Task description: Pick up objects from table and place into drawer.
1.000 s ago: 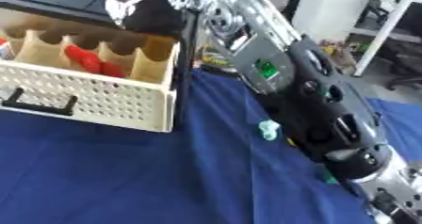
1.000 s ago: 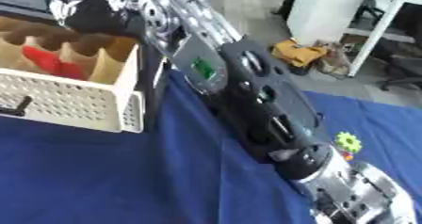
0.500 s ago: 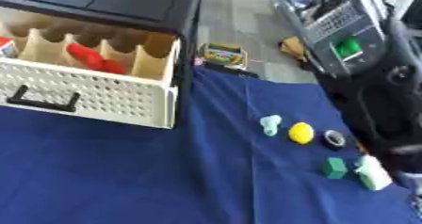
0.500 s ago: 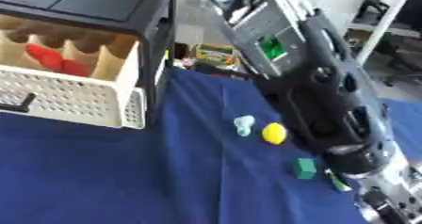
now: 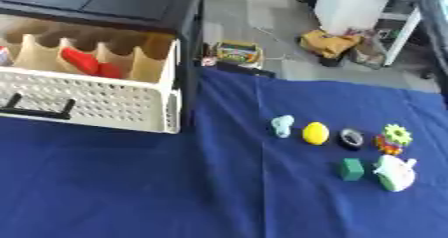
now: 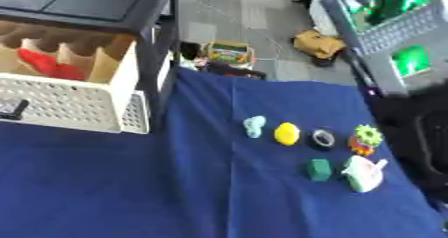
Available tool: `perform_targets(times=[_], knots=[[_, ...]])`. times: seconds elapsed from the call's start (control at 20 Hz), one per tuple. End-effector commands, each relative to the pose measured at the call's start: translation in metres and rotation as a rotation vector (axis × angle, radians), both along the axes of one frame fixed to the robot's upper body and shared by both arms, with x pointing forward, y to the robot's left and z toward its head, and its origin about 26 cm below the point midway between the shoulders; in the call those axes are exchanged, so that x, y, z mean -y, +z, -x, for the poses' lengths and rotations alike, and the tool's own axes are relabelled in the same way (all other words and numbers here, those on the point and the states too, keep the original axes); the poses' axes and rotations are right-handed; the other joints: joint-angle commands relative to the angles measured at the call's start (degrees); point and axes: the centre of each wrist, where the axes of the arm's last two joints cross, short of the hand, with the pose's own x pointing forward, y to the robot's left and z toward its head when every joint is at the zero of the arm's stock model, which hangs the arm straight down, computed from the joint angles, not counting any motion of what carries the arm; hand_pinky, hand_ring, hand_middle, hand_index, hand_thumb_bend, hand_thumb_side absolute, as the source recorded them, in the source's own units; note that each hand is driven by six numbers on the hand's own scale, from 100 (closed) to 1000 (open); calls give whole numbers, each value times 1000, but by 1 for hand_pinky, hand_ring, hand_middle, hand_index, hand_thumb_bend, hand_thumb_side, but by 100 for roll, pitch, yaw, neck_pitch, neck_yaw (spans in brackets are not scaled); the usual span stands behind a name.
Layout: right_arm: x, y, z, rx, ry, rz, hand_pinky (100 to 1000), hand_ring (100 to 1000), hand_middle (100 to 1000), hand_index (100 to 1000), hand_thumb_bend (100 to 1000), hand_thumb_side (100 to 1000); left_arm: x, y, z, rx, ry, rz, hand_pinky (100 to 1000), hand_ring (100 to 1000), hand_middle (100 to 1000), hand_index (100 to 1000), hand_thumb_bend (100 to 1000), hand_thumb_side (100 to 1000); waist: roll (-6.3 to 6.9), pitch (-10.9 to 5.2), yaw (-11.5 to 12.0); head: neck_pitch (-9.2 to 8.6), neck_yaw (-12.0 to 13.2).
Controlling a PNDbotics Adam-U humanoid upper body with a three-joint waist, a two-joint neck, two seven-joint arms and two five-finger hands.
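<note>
Blue cloth [image 5: 131,192] is carrying a small cluster of pieces, and that cluster is sitting just beside the black bulk of your right arm [image 6: 422,132], which is coming in along the right edge of the right eye view. Neither hand is showing, so you cannot tell whether the fingers are spread or curled.

From that arm, the white and green piece [image 5: 395,173] is lying nearest, with the green gear shape [image 5: 396,133] just above it. The green block [image 5: 352,169] and the black ring [image 5: 351,138] are lying one step further towards your left. The yellow piece [image 5: 315,133] and the pale teal piece [image 5: 282,126] are sitting furthest from it.

The teal piece is standing with its long axis running away from you. The white and green one is leaning the same way, its narrow end pointing up and right. The others are looking roundish or square, with no clear axis.

The white perforated drawer [image 5: 131,107] is standing open well apart to the left, its black handle [image 5: 35,109] facing you and a red thing [image 5: 83,62] already lying inside. You are probably looking at a right-hand pick, then a long carry across to the left.
</note>
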Motion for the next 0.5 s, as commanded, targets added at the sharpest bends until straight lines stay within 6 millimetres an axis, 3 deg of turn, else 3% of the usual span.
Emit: perform_targets(times=[0.05,0.2,0.35,0.5], knots=[[18,5,10,74,-3,-23,620,667,621,729,100,502,-7,9,4,36,34,-26,100,100,100,797,100,830,97,-165,-46,70,51],[33,-3,6,98,-7,-66,621,670,623,725,100,491,-8,7,4,36,43,-28,100,100,100,799,100,828,180,-175,-162,154,69],[46,-11,2,113,-12,-117,624,673,626,726,100,537,-9,5,4,33,53,-30,100,100,100,801,100,829,244,-189,-257,234,93],[62,-21,-2,140,-31,-170,624,675,625,730,100,721,-12,3,4,30,71,-42,100,100,100,813,100,853,299,-201,-327,267,166]])
